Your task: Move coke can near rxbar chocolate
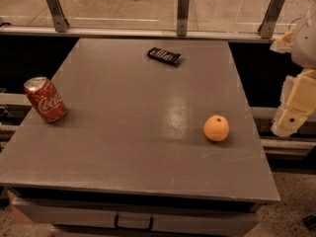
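Your coke can (45, 99) stands at the left edge of the grey tabletop (143, 152), about halfway between the near and far sides. Its silver top is up and leans a little toward the left, and the white script on the red side faces you. Nothing touches it.

The rxbar chocolate (164, 56) lies flat near the far edge of the tabletop, roughly at the middle of that edge. Its black wrapper is turned at a slight angle, with the long side running left to right. It is well apart from the can: you would look across the tabletop, to the right and away from you, to go from one to the other.

A round orange (216, 128) sits on the right half of the tabletop, nearer to you than the bar and close to the right edge. It is far from the can and clear of the bar.

The pincer (294, 110) hangs off the right side of the tabletop, beyond its edge and above floor level, just beside the orange's side of the surface. You see it as pale, blocky parts partly cut off by the frame's edge. It is fully open, and it holds nothing that shows.

Behind the tabletop runs a rail with three metal brackets (183, 13).
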`<action>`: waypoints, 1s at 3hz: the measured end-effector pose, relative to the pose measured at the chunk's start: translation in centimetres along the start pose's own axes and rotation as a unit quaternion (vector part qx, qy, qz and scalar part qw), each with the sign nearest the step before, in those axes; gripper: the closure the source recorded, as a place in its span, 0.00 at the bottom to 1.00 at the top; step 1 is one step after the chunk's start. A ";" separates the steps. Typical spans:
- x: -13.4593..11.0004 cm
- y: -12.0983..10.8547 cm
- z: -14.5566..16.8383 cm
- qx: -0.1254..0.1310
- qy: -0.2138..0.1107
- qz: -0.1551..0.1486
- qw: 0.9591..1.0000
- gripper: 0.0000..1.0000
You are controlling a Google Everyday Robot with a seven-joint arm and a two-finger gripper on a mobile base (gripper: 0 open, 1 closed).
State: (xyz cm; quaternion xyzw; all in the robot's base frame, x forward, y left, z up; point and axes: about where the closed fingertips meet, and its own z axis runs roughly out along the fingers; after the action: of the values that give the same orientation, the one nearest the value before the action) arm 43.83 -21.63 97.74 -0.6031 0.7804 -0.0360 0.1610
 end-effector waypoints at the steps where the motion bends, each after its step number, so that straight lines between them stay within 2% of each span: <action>1: 0.0 0.0 0.0 0.000 0.000 0.000 1.000 0.00; 2: -2.6 -0.2 1.3 -0.014 -0.036 -0.025 0.999 0.00; 3: -11.4 0.8 4.3 -0.049 -0.116 -0.093 0.988 0.00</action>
State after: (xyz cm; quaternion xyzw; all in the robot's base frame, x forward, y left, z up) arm 46.89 -9.98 95.86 -0.6801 0.6981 0.0574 0.2166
